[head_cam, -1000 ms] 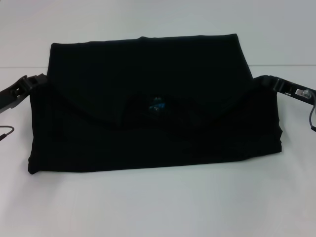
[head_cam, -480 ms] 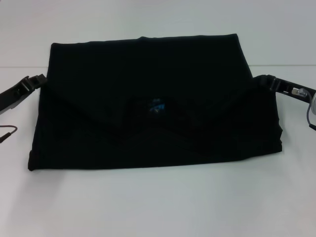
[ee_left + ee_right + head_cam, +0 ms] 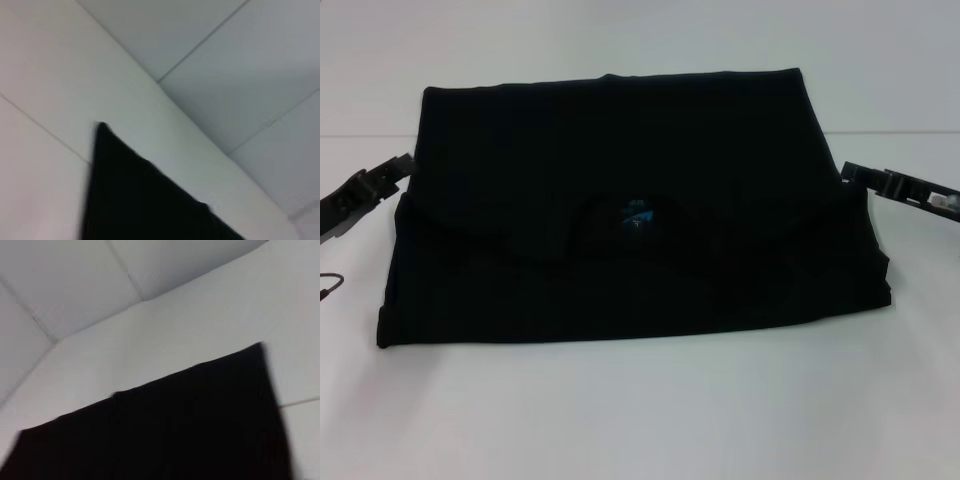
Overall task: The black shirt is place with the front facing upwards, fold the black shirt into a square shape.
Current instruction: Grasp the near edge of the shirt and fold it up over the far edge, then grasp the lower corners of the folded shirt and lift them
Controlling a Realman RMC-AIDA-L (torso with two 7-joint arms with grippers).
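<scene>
The black shirt [image 3: 620,140] lies folded into a wide rectangle on the white table [image 3: 640,420], with a small blue neck label [image 3: 638,214] showing near its middle. My left gripper [image 3: 398,172] sits just off the shirt's left edge, open and empty. Off the right edge, my right gripper [image 3: 852,173] is also open and holds nothing. A corner of the black shirt [image 3: 140,200] shows in the left wrist view, and a broad edge of the black shirt [image 3: 175,425] in the right wrist view. Neither wrist view shows fingers.
A thin cable loop [image 3: 330,285] hangs at the far left over the table. A seam line [image 3: 900,132] crosses the table under the shirt. Bare white surface lies in front of the shirt and on both sides.
Both grippers have opened by the shirt's side edges. The shirt's sides have settled flat on the table.
</scene>
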